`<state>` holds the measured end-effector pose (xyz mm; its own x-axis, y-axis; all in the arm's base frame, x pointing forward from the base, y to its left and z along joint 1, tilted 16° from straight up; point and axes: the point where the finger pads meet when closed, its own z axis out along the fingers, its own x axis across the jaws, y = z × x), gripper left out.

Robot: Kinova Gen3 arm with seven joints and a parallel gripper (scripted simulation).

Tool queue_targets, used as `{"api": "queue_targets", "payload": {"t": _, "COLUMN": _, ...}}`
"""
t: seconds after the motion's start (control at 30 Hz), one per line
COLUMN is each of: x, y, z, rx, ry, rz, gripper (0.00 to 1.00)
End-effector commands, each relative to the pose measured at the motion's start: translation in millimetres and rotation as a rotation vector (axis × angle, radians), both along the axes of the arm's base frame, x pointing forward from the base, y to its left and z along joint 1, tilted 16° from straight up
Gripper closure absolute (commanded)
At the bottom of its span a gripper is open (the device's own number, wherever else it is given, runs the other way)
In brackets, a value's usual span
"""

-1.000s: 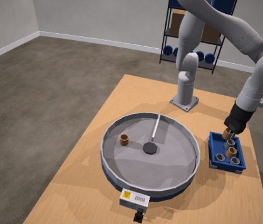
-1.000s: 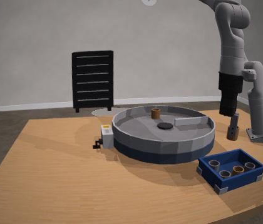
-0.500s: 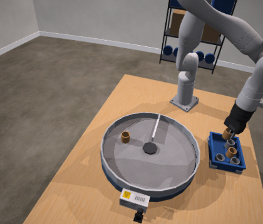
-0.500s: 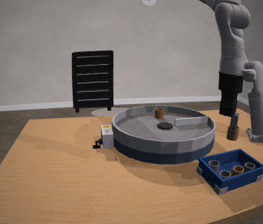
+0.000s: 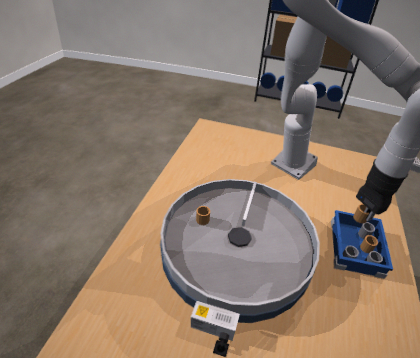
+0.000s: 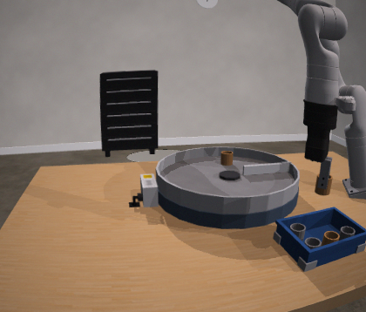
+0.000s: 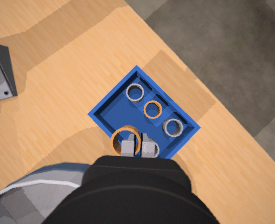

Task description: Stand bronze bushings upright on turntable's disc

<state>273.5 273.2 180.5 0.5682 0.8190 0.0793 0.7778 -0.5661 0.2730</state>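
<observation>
My gripper is shut on the wall of a bronze bushing and holds it upright in the air above the blue crate. The held bushing also shows in the exterior view and in the wrist view. In the crate stand one more bronze bushing and three steel bushings. The grey turntable lies left of the crate. One bronze bushing stands upright on its disc, left of the black hub.
A white bar runs from the hub to the turntable's rim. A grey control box sits at the turntable's front. The arm's base is bolted at the table's back. A shelf stands behind the table.
</observation>
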Motion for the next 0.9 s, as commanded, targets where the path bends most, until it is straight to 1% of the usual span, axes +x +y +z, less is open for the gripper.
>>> {"api": "queue_targets", "payload": {"t": 0.0, "x": 2.1, "y": -4, "z": 1.8, "rx": 0.001, "ry": -0.004, "rz": -0.004, "gripper": 1.00}}
{"api": "queue_targets", "payload": {"t": 0.1, "x": 2.4, "y": -5, "z": 2.0, "rx": 0.001, "ry": -0.004, "rz": -0.004, "gripper": 1.00}}
{"api": "queue_targets", "payload": {"t": 0.3, "x": 5.4, "y": -17, "z": 3.9, "rx": 0.001, "ry": -0.004, "rz": -0.004, "gripper": 1.00}}
{"api": "queue_targets", "payload": {"t": 0.6, "x": 11.9, "y": -42, "z": 8.1, "rx": 0.001, "ry": -0.004, "rz": -0.004, "gripper": 1.00}}
{"api": "queue_targets", "payload": {"t": 0.67, "x": 11.9, "y": -42, "z": 8.1, "rx": 0.001, "ry": -0.004, "rz": -0.004, "gripper": 1.00}}
{"api": "queue_targets", "payload": {"t": 0.87, "x": 17.2, "y": -62, "z": 11.5, "rx": 0.001, "ry": -0.004, "rz": -0.004, "gripper": 1.00}}
